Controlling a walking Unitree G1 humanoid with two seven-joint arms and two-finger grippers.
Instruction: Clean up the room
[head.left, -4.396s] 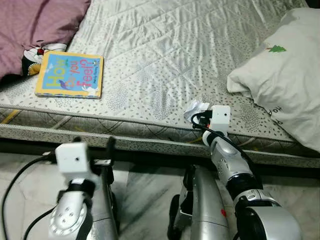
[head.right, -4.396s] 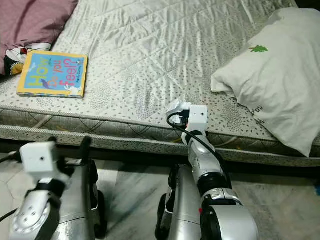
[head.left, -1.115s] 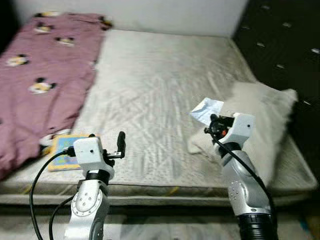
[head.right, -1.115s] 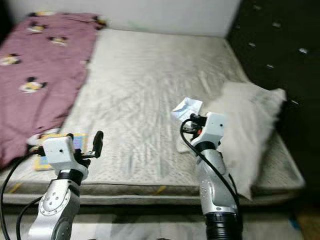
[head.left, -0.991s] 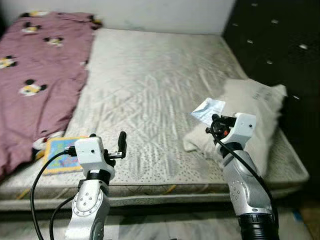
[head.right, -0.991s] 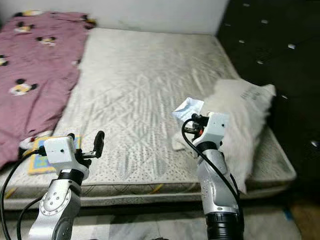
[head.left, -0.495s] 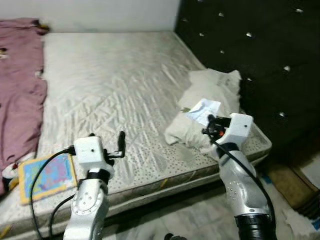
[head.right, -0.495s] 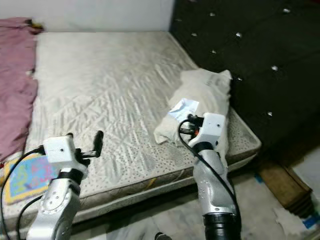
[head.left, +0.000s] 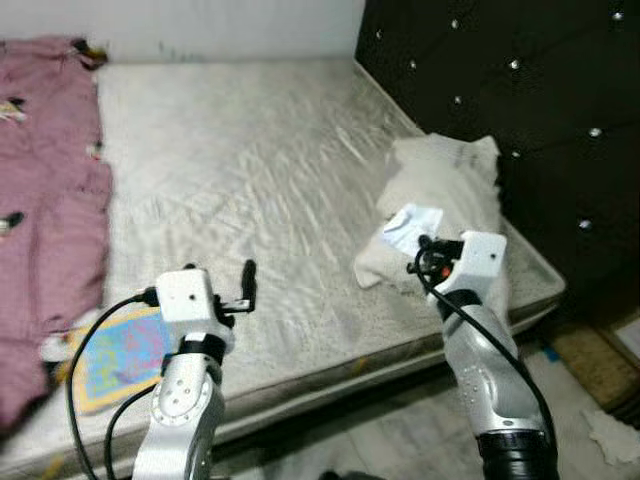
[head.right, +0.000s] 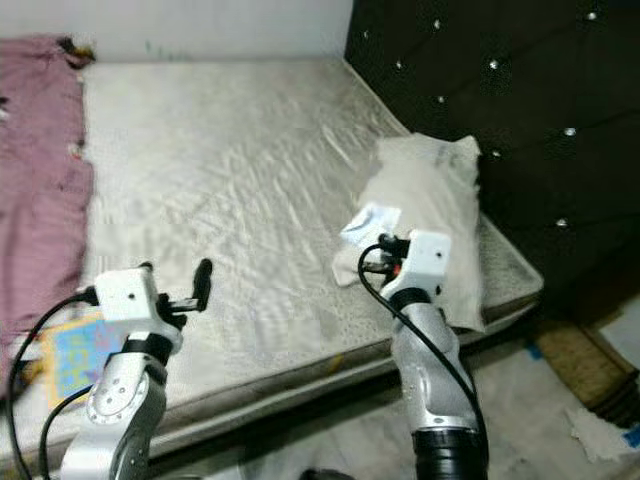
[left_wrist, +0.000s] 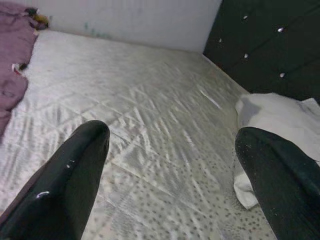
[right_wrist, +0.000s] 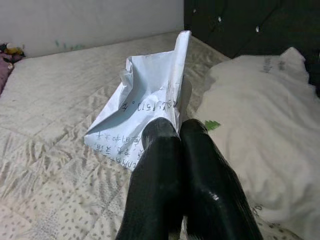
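Observation:
My right gripper (head.left: 420, 243) is held up in front of me, shut on a crumpled white paper with handwriting (head.left: 410, 226); the paper (right_wrist: 145, 115) sticks up past the black fingers (right_wrist: 165, 150). It hovers over the near edge of the bed, in front of a white pillow (head.left: 445, 190). My left gripper (head.left: 248, 275) is raised at the left, open and empty, with the mattress seen between its fingers (left_wrist: 75, 170).
A grey quilted mattress (head.left: 240, 150) spreads ahead. A purple blanket (head.left: 45, 180) covers its left side, with a colourful children's book (head.left: 120, 355) by the near edge. A black tufted headboard (head.left: 500, 90) stands at the right. Paper scraps (head.left: 610, 435) lie on the floor.
The camera has turned from facing the bed edge to looking along it toward the headboard. My right gripper lifted the paper off the mattress and keeps holding it.

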